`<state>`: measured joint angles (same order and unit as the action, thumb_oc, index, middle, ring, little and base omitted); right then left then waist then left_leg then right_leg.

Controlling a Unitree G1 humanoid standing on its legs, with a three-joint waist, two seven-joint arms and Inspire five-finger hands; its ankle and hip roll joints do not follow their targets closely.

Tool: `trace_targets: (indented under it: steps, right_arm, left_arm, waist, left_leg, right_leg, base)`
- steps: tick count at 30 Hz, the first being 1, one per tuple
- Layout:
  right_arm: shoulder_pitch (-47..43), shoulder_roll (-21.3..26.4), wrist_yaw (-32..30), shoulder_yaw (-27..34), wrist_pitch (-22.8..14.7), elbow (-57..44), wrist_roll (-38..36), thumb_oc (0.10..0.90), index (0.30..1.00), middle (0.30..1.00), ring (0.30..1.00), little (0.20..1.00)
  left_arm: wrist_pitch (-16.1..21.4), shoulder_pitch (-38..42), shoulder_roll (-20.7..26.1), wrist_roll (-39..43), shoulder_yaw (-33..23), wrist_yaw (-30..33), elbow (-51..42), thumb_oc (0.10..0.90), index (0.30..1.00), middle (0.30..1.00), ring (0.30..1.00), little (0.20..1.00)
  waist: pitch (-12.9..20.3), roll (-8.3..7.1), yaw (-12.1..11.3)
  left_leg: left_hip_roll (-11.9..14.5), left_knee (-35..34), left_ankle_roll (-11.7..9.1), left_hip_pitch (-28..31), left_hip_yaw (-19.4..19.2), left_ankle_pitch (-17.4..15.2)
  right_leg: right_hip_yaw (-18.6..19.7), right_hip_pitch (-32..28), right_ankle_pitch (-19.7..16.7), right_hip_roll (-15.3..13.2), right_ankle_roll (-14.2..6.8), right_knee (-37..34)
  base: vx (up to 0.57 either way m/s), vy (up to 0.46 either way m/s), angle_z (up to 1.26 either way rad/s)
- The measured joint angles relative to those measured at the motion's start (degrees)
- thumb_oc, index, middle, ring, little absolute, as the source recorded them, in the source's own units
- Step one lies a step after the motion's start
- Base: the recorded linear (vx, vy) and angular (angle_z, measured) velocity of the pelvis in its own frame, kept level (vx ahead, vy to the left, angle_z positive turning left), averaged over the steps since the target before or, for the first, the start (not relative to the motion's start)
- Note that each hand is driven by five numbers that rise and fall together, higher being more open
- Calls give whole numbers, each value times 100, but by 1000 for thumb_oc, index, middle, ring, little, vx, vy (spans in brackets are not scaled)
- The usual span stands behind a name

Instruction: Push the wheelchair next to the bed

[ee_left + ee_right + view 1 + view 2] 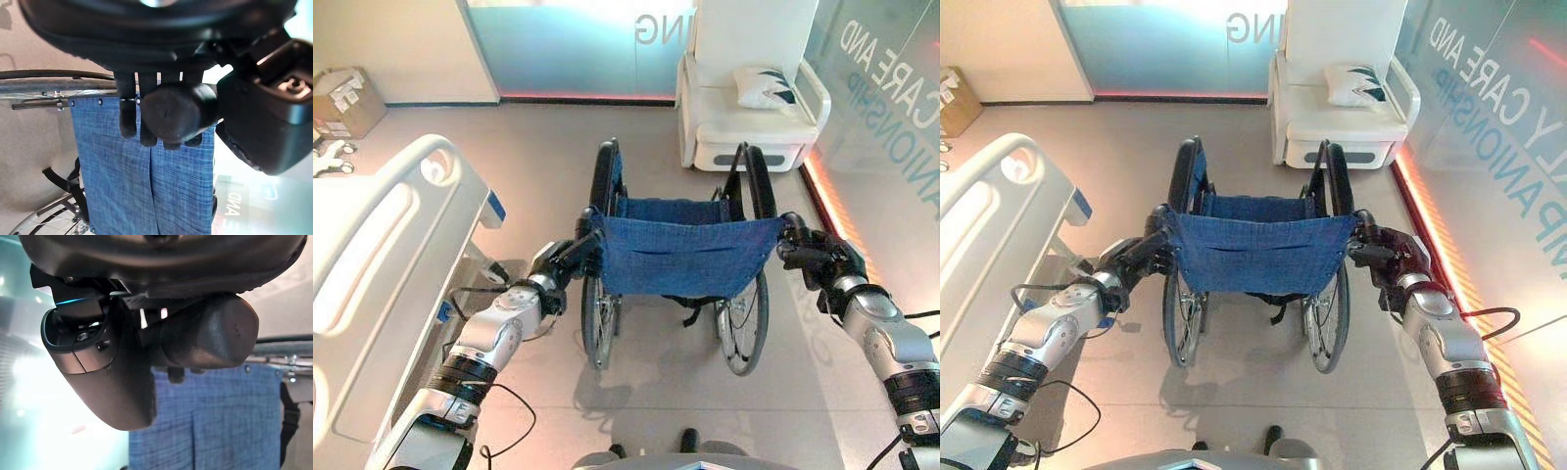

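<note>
A wheelchair (685,257) with a blue fabric back and black wheels stands in the middle of the floor, facing away from me. My left hand (570,258) is curled round its left push handle (171,115). My right hand (808,250) is wrapped round the right push handle (210,338). The white bed (382,255) lies along the left side, its footboard about level with the wheelchair's left wheel, a gap of floor between them.
A white armchair (744,108) with a pillow (766,86) stands ahead at the far right. A glass wall (891,127) with a red light strip runs along the right. A cardboard box (344,98) sits far left. Open floor lies ahead between bed and armchair.
</note>
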<state>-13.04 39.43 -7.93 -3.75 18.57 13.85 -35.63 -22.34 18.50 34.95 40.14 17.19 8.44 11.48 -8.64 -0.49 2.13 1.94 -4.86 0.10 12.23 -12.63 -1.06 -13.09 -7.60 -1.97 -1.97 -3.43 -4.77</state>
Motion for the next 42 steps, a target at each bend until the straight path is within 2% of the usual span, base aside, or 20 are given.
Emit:
trace_targets:
  steps: [14,20,25,27,29,31,36,37,39,40,42]
  right_arm:
    - [-14,-208,-157,-14,-11,60,138,400,300,300,300,300]
    - [-260,-211,-208,-134,-11,173,144,400,300,300,300,300]
    - [-456,-208,-215,-135,-20,295,172,400,300,300,300,300]
    - [-647,-188,-217,-176,-23,521,184,400,300,300,300,300]
    - [-853,-133,-217,-234,-30,723,175,400,300,300,300,300]
    - [-905,-123,-217,-255,-31,742,173,400,300,300,300,300]
    - [-994,-21,-213,-363,-84,836,151,400,300,300,300,300]
    - [-1020,41,-191,-383,-85,855,143,400,300,300,300,300]
    - [-1037,62,-166,-402,-85,893,144,400,300,300,300,300]
    - [-1173,90,-110,-457,-85,934,146,400,300,300,300,300]
    - [-1455,98,-72,-640,-83,1102,148,400,300,300,300,300]
  left_arm:
    - [171,-29,-304,-2,-23,423,93,400,300,300,300,300]
    - [382,24,-386,3,-86,483,281,400,300,300,300,300]
    - [493,183,-561,6,-233,577,467,400,300,300,300,300]
    - [528,398,-723,3,-231,571,754,400,300,300,300,300]
    - [541,594,-761,-1,-230,510,962,400,300,300,300,300]
    - [545,648,-756,-1,-228,481,996,400,300,300,300,300]
    - [562,664,-772,4,-223,482,993,400,300,300,300,300]
    - [563,675,-778,7,-184,486,985,400,300,300,300,300]
    - [556,673,-778,13,-151,491,995,400,300,300,300,300]
    - [556,674,-735,28,-155,494,991,400,300,300,300,300]
    - [559,690,-672,69,-192,480,1067,400,300,300,300,300]
  waist:
    - [-11,-31,-39]
    - [-207,-10,-13]
    - [-397,-37,7]
    - [-511,-14,18]
    - [-549,-89,26]
    - [-562,-162,31]
    - [-562,-182,52]
    - [-564,-167,73]
    - [-576,-147,151]
    - [-629,-55,160]
    - [-639,-40,170]
  left_leg:
    - [-39,9,7,69,-23,-3]
    - [-94,85,44,106,-36,-20]
    - [-183,451,216,-99,-54,-158]
    - [-174,574,307,-112,-48,-235]
    - [-277,844,422,-290,-25,-334]
    - [-380,961,452,-349,-18,-360]
    - [-454,1140,457,-515,335,-381]
    - [-515,1141,467,-533,573,-375]
    - [-515,1126,477,-485,804,-374]
    - [-465,1140,497,-490,927,-357]
    - [-447,1228,416,-519,997,-399]
  right_leg:
    - [19,-1,-3,-20,-8,100]
    - [38,40,15,-113,-33,306]
    - [39,341,157,-309,-94,939]
    - [28,513,226,-401,-179,1415]
    - [51,724,350,-599,-186,1748]
    - [49,791,458,-703,-147,1811]
    - [16,911,538,-762,-158,1985]
    - [65,1120,593,-820,-231,2393]
    - [158,1243,672,-848,-363,2574]
    - [192,1312,599,-835,-460,2312]
    - [236,1301,410,-997,-701,1777]
  base:
    - [65,86,-2]
    - [105,118,-6]
    - [135,120,-3]
    - [129,65,0]
    - [199,32,0]
    - [211,-62,-2]
    - [242,-179,7]
    - [265,-235,26]
    - [305,-276,17]
    - [204,-199,-3]
    - [220,-280,12]
